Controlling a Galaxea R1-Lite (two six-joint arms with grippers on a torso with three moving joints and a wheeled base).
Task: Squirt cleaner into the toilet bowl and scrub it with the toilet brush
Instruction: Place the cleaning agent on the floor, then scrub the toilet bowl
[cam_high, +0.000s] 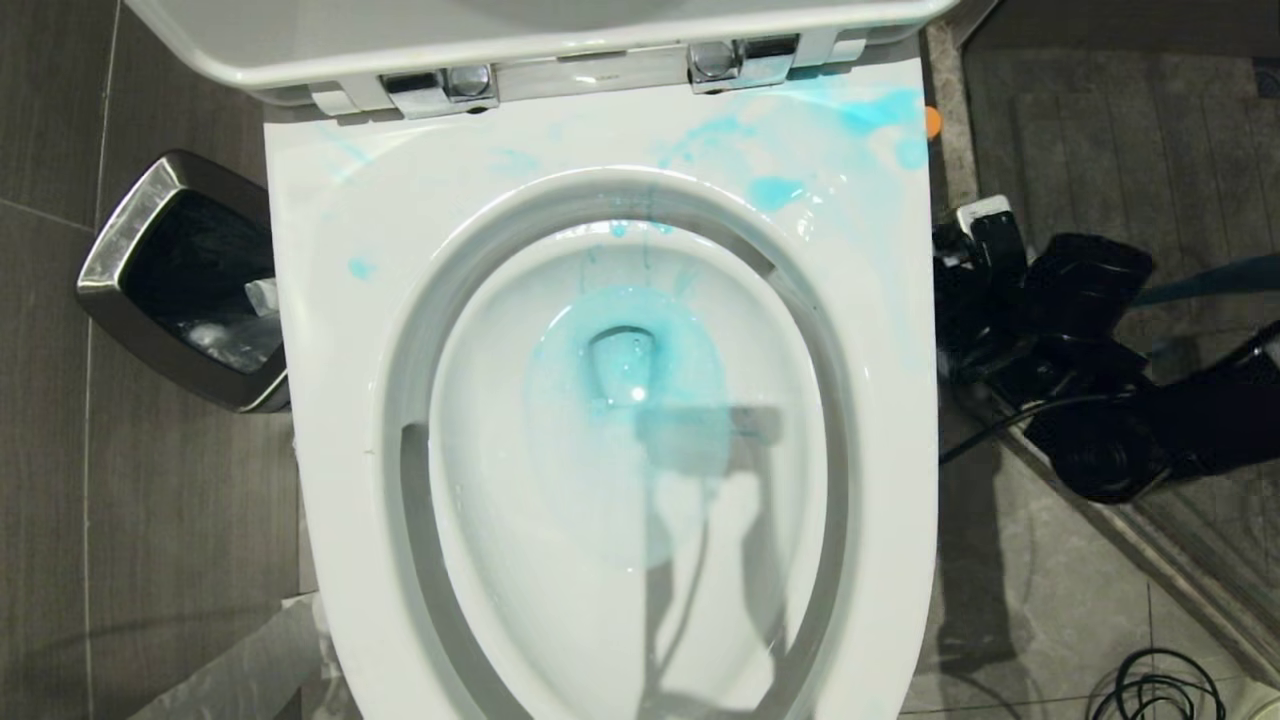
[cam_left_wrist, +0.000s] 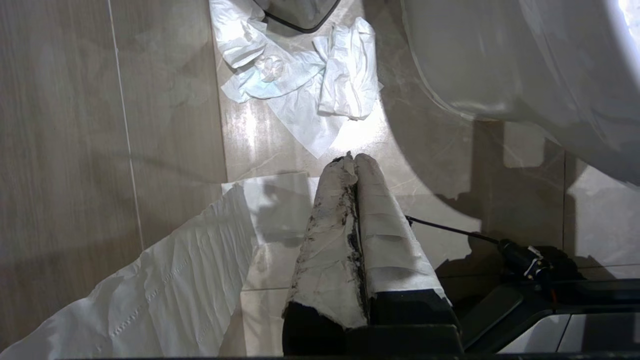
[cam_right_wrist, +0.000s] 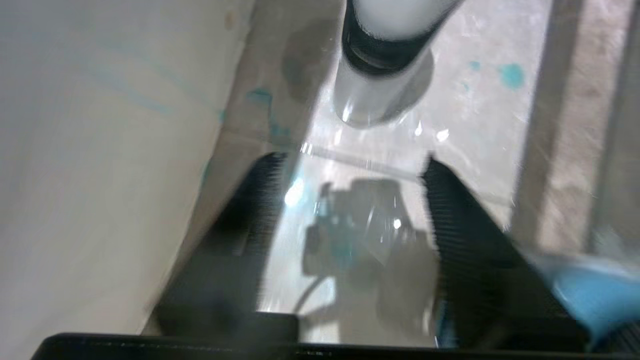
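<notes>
On our far left we see a steel-rimmed bin (cam_high: 180, 285) on the dark tiled floor (cam_high: 60, 500), touching the toilet's side. Our left tool (cam_left_wrist: 354, 159) hangs low beside the toilet's outer wall, its two paper-wrapped fingers (cam_left_wrist: 330, 240) pressed together with nothing between them; ahead of its tips lies crumpled white paper (cam_left_wrist: 305, 80), and a long paper strip (cam_left_wrist: 165, 280) runs along the floor on one side of it. In the middle, the toilet bowl (cam_high: 610, 420) stands with its seat up; turquoise cleaner liquid (cam_high: 625, 350) pools round the drain and is splashed over the rim's back corner. Further right, our right tool (cam_right_wrist: 350, 200) points down at the wet floor just beside the toilet's outer wall, its dark ribbed fingers (cam_right_wrist: 450, 210) parted with nothing between them. Ahead of that tool stands a white cylinder with a dark band (cam_right_wrist: 385, 50); we cannot tell what it is. Blue drops (cam_right_wrist: 511, 76) spot the floor beyond it.
</notes>
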